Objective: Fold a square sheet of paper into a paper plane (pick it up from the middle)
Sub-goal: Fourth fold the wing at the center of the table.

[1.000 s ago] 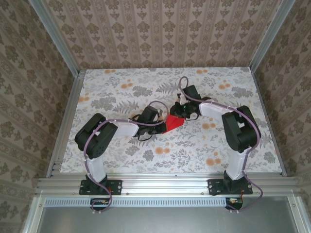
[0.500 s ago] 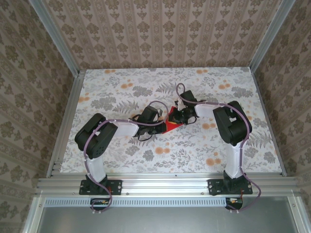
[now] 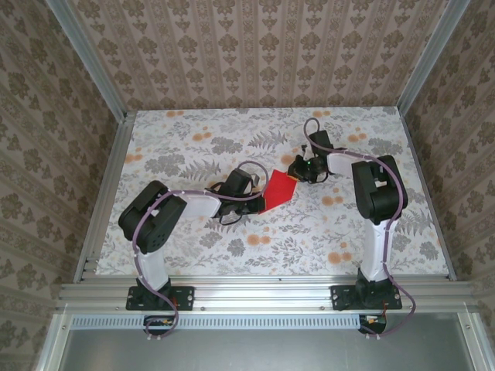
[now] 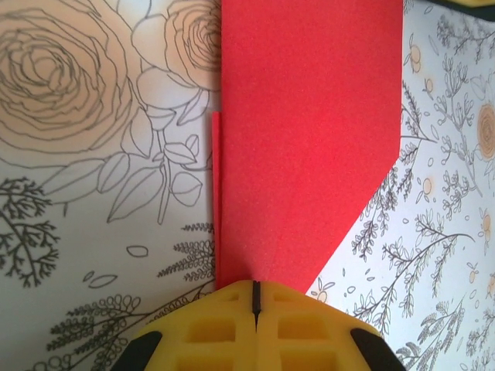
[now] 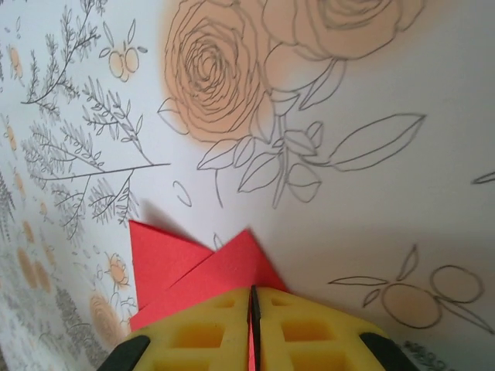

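Note:
The red paper, partly folded with creased layers, sits mid-table between my two grippers. My left gripper is shut on its near-left, tapered end. In the left wrist view the paper runs away from the closed yellow jaws as a long band with one slanted edge. My right gripper is slightly open at the far-right end. In the right wrist view, pointed folded corners of the paper stick out above the nearly closed jaws, and a thin red edge shows in the slit between them.
The floral tablecloth covers the whole table. Metal frame posts and patterned walls stand at the left, right and back. There is free room toward the back left and along the front.
My right arm has swung back and to the right, off the top of the paper, leaving its far end in place. More red now shows between the grippers. The left arm has held still.

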`<action>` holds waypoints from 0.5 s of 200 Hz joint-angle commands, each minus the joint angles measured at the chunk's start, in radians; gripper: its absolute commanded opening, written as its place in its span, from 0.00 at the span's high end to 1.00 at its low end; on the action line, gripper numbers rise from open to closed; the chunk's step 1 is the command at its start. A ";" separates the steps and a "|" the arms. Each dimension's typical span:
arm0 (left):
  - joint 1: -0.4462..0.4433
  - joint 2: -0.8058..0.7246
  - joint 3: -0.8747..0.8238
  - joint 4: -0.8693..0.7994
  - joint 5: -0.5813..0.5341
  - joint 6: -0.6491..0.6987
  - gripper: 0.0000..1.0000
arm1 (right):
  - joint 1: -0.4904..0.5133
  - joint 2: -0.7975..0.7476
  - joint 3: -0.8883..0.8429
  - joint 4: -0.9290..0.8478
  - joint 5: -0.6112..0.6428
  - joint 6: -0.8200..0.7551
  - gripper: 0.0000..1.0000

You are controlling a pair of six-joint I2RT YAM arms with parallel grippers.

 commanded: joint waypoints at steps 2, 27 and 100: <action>-0.013 0.026 -0.009 -0.183 0.010 0.030 1.00 | 0.027 -0.092 -0.016 -0.037 0.027 -0.032 0.88; -0.015 0.033 0.006 -0.178 0.009 0.020 1.00 | 0.081 -0.166 -0.066 -0.024 0.011 -0.012 0.87; -0.015 0.010 0.002 -0.173 -0.014 -0.003 1.00 | 0.184 -0.086 -0.142 0.070 -0.059 0.086 0.87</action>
